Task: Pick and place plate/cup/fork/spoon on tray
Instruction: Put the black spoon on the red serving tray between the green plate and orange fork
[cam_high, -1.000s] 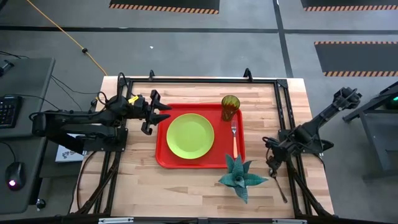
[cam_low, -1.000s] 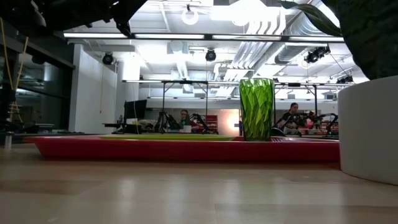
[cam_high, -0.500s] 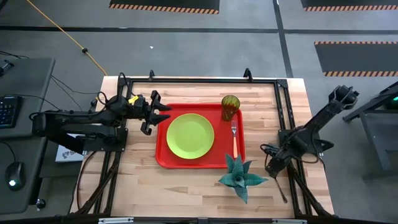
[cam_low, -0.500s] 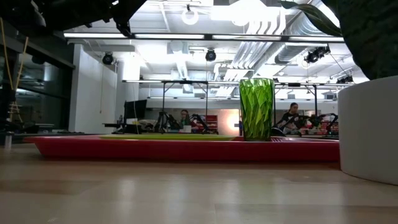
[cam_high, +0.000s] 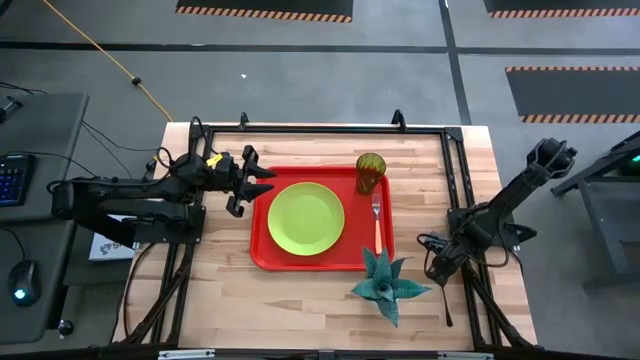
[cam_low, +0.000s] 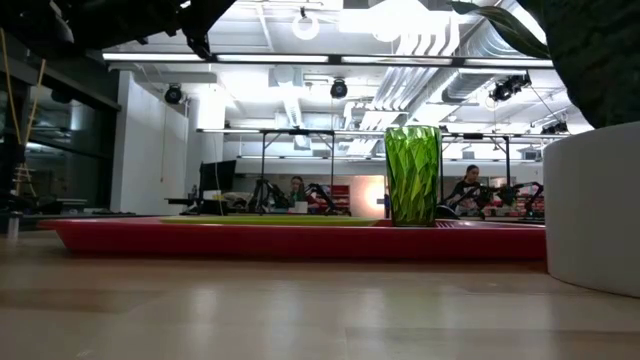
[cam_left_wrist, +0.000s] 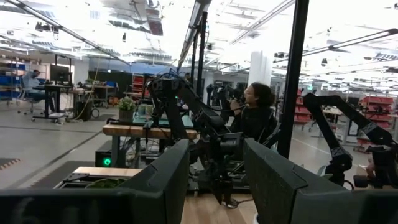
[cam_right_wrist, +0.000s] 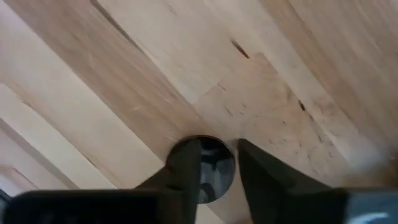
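The red tray (cam_high: 262, 250) lies mid-table and also shows in the low view (cam_low: 250, 238). On it rest the lime-green plate (cam_high: 306, 218), the cup (cam_high: 371, 172), upright at the far right corner, and the fork (cam_high: 377, 225) along the right rim. The dark spoon (cam_high: 445, 305) lies on the wood to the right of the tray. My right gripper (cam_high: 436, 268) is low over the spoon's far end and closing on it. My left gripper (cam_high: 262, 182) is open and empty at the tray's left rim. My right gripper has the spoon's dark oval bowl (cam_right_wrist: 214, 177) between its two fingers, one on each side. The fingers point down at the table from above. In the high view the spoon's handle (cam_high: 447, 312) runs toward the near edge, on or close to the wood.
A teal spiky plant (cam_high: 385, 280) in a white pot (cam_low: 590, 210) stands at the tray's near right corner, just left of the right gripper. A black frame (cam_high: 452, 180) runs along the table's far and right sides. People and other arms show in the room behind.
My right arm has sunk a little and its gripper has shifted slightly toward the table's near edge, over the spoon. The free end of the spoon's handle has swung a little toward the table's left.
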